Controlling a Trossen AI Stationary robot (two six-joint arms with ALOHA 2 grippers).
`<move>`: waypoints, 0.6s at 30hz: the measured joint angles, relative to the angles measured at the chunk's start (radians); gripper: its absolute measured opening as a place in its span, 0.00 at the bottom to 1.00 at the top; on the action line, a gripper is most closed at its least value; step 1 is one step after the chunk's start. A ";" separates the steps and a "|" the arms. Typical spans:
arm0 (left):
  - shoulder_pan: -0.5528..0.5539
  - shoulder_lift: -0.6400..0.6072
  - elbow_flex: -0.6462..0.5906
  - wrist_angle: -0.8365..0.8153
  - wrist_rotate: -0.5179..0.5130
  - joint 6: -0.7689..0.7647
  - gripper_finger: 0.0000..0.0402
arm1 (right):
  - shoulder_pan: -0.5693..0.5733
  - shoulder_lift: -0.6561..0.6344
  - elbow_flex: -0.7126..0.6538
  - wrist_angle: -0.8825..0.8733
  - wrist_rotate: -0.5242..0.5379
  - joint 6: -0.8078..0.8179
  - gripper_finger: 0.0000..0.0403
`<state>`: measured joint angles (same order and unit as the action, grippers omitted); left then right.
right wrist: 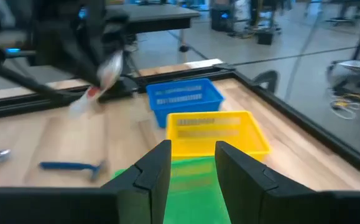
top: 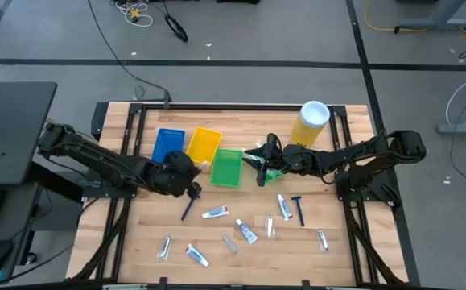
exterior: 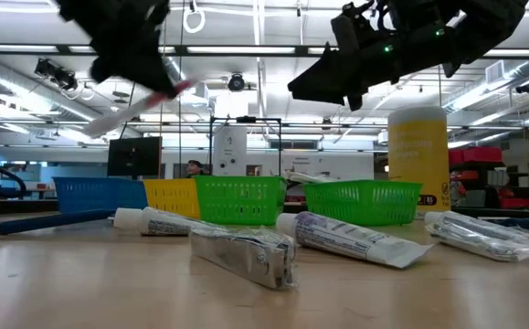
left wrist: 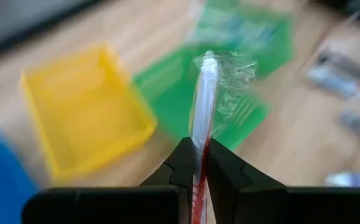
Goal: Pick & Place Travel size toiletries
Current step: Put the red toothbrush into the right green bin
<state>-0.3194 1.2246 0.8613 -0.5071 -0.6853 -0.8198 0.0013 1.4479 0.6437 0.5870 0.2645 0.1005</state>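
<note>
My left gripper (left wrist: 199, 149) is shut on a slim toothbrush (left wrist: 206, 93) in a clear wrapper. It hangs above the table next to the yellow bin (top: 204, 145); the low view shows it high up (exterior: 159, 82). My right gripper (right wrist: 192, 149) hovers open over the green bins (top: 226, 167), with nothing between its fingers. Several other travel size toiletries lie flat on the wood: white tubes (top: 215, 213), silvery nail clippers and dark blue razors (top: 188, 209). My left gripper pinches the toothbrush's shaft (left wrist: 198, 163) between its two fingers, partway along, near its red-marked end. The brush runs forward along the fingers, and the wrapped end (left wrist: 220, 68) sticks out beyond them. It is lifted clear of the table and slants downward (exterior: 118, 117).
A blue bin (top: 168, 145), the yellow bin and two green bins (top: 274, 171) stand in a row at the table's middle back. A tall yellow canister with a white lid (top: 311, 122) stands at the back right. Black rails frame the table's edges (top: 216, 105).
</note>
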 joint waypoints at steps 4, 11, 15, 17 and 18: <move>0.029 -0.006 0.013 0.244 0.008 0.247 0.07 | 0.000 0.000 0.000 0.020 -0.131 0.008 0.34; 0.108 -0.005 0.014 0.645 0.213 0.615 0.07 | 0.009 0.000 0.000 0.092 -0.198 -0.042 0.35; 0.140 0.001 0.015 0.752 0.328 0.748 0.07 | 0.013 0.000 0.000 0.162 -0.199 -0.056 0.41; 0.148 0.006 0.015 0.762 0.350 0.797 0.07 | 0.012 0.000 0.000 0.196 -0.218 -0.056 0.45; 0.152 0.006 0.015 0.769 0.356 0.808 0.08 | 0.013 0.000 0.000 0.212 -0.222 -0.056 0.48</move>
<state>-0.1670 1.2304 0.8761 0.2622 -0.3295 -0.0118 0.0139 1.4479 0.6437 0.7990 0.0425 0.0445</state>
